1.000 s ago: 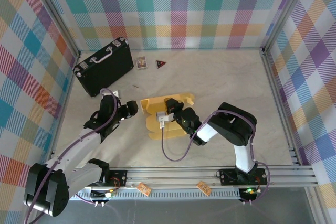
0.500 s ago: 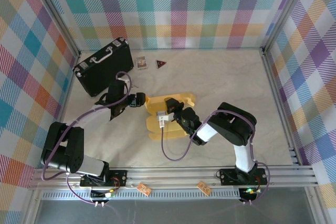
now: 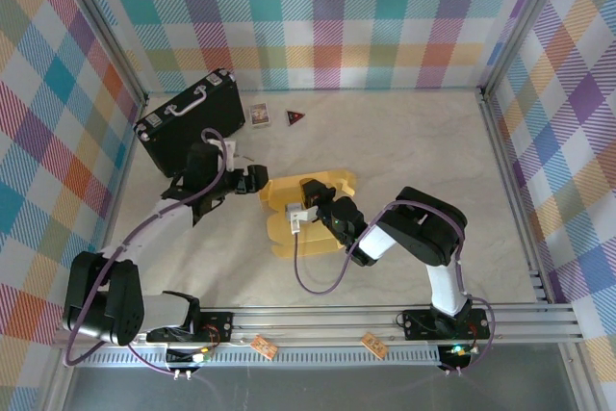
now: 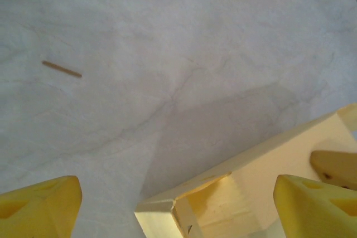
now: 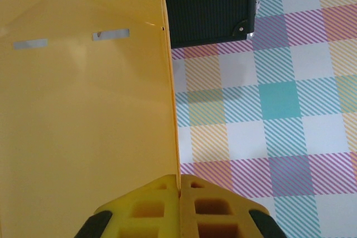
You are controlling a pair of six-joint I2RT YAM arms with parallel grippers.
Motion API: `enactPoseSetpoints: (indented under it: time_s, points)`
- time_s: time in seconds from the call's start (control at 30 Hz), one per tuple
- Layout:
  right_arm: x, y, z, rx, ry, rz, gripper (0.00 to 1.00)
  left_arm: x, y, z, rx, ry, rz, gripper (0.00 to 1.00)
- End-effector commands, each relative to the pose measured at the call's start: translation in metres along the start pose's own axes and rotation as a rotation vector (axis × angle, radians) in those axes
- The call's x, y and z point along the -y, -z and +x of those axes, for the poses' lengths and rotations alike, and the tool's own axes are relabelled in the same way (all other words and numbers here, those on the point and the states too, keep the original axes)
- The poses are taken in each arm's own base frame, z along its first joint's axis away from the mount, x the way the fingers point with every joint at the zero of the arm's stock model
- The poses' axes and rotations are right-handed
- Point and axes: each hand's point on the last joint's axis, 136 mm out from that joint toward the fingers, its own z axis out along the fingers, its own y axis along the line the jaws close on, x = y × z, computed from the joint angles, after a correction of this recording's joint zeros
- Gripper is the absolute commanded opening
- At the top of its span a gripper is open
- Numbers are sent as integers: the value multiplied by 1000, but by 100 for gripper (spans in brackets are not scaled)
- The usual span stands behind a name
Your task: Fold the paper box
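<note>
The mustard-yellow paper box [image 3: 300, 207] lies partly folded mid-table. My right gripper [image 3: 310, 201] is over it; in the right wrist view the gripper [image 5: 179, 185] is shut on the edge of an upright yellow panel of the box [image 5: 83, 110] with two slots near its top. My left gripper [image 3: 260, 183] is at the box's back-left corner. In the left wrist view the gripper [image 4: 178, 207] is open, its yellow fingertips [image 4: 39, 207] far apart. The box's raised corner [image 4: 234, 190] shows between them, and I see no contact.
A black hard case [image 3: 190, 120] with a pale handle lies at the back left, close behind the left arm. A small card [image 3: 258, 115] and a dark triangle [image 3: 295, 117] lie beyond the box. A thin wooden stick [image 4: 61, 69] lies on the pale table [image 3: 414, 151].
My left arm has swung back and to the right, up to the box's back-left corner, and its jaws have spread wider. The right gripper has kept its hold and place.
</note>
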Motion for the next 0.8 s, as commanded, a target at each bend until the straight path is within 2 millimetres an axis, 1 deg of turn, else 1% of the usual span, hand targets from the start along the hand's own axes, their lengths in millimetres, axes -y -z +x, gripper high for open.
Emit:
enactPoseSetpoints:
  time_s: [0.0,0.1,0.17,0.23,0.3,0.33,0.37,0.43,0.57,0.63,0.77]
  points:
    - [-5,-3,-2,9,-44,-4,0,-9,-6,18,-102,15,-30,87]
    - [-5,-2,-1,6,-49,-4,0,-6,-19,34,-157,44,17,85]
    - [-6,-3,-2,8,-49,-7,0,1,-23,36,-163,52,69,83]
    - [-7,-3,-2,8,-49,-9,0,15,-21,30,-135,51,144,81]
    - [-9,-3,-2,8,-50,-12,0,27,-16,24,-101,39,211,82]
    - [-9,-3,-1,7,-51,-12,0,29,-15,22,-89,36,226,83]
    - [-9,-3,-2,8,-51,-12,0,30,-16,21,-86,39,227,84]
    - [-9,-3,-2,7,-51,-12,0,31,-20,25,-119,47,238,83]
    - [-8,-4,-1,6,-53,-11,0,39,-27,38,-179,98,308,80]
    - [-9,-4,0,4,-53,-12,0,41,-26,41,-187,113,317,78]
    - [-9,-5,-1,4,-53,-11,0,46,-21,49,-200,104,311,78]
